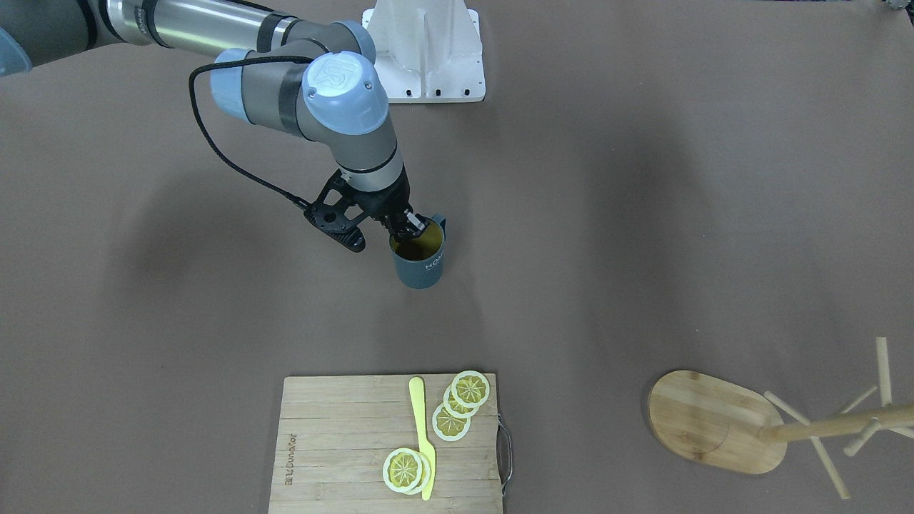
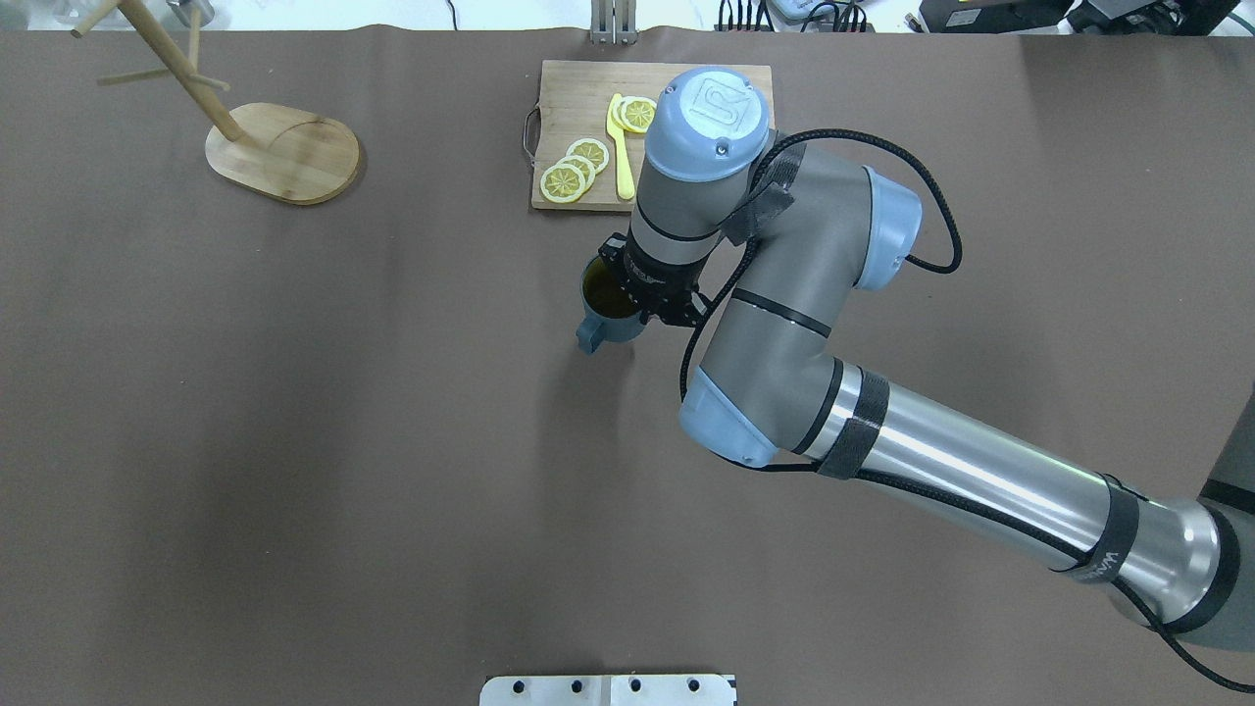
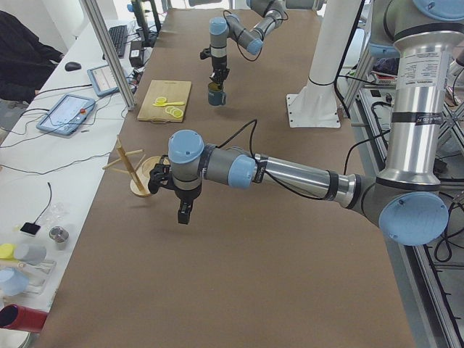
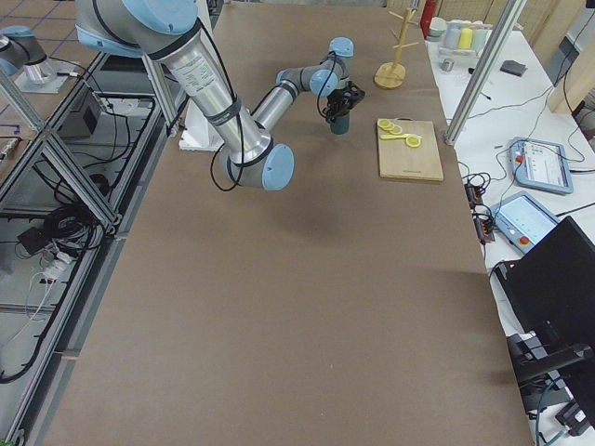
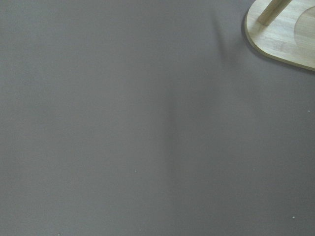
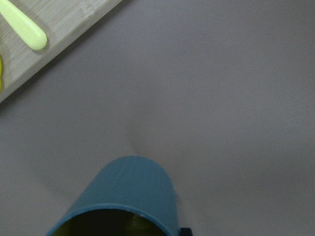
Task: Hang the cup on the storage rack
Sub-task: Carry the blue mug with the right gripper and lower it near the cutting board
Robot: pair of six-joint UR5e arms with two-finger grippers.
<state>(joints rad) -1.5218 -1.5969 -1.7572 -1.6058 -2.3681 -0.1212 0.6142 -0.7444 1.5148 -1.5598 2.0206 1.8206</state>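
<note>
The cup [image 1: 423, 263], dark blue-grey with a yellowish inside, stands upright near the table's middle, its handle [image 2: 588, 336] toward the robot. My right gripper [image 1: 408, 228] is shut on the cup's rim beside the handle. The cup also shows in the overhead view [image 2: 610, 312] and the right wrist view [image 6: 123, 196]. I cannot tell if it touches the table. The storage rack [image 1: 714, 421] stands at the far left corner [image 2: 284, 152]. My left gripper [image 3: 184, 216] hangs over the table near the rack [image 3: 138, 170]; I cannot tell if it is open.
A slatted wooden cutting board [image 1: 335, 442] with lemon slices [image 1: 457, 407] and a yellow knife [image 1: 423, 435] lies beyond the cup. The white arm mount [image 1: 428, 57] is at the robot's side. The rack's base edge shows in the left wrist view [image 5: 285, 34].
</note>
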